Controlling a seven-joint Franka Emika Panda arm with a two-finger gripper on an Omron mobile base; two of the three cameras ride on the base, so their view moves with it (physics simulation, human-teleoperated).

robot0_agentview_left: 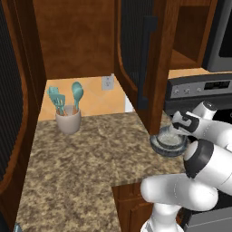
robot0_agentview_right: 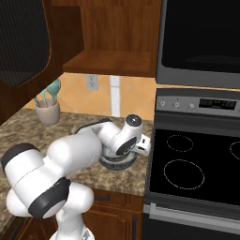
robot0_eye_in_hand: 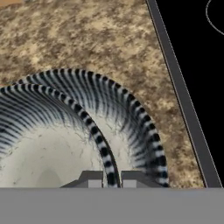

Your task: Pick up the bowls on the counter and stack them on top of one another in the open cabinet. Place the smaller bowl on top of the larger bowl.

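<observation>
Clenched on the inner rim, the claw (robot0_eye_in_hand: pixel 108 178) pinches the smaller bowl (robot0_eye_in_hand: pixel 48 144), which sits nested inside the larger bowl (robot0_eye_in_hand: pixel 131 127) on the counter (robot0_agentview_left: pixel 90 154) beside the stovetop (robot0_agentview_right: pixel 197 164); farther up, the open cabinet (robot0_agentview_left: pixel 77 41) awaits them.

Claw (robot0_eye_in_hand: pixel 112 178) astride smaller bowl (robot0_eye_in_hand: pixel 48 148) rim; larger bowl (robot0_eye_in_hand: pixel 131 118) beneath

claw (robot0_eye_in_hand: pixel 108 178) shut, arm low

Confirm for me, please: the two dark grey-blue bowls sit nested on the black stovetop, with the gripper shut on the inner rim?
Not quite: the nested dark grey-blue bowls sit on the speckled granite counter, beside the black stovetop, as the hand view shows. The gripper is shut on the inner rim.
</observation>
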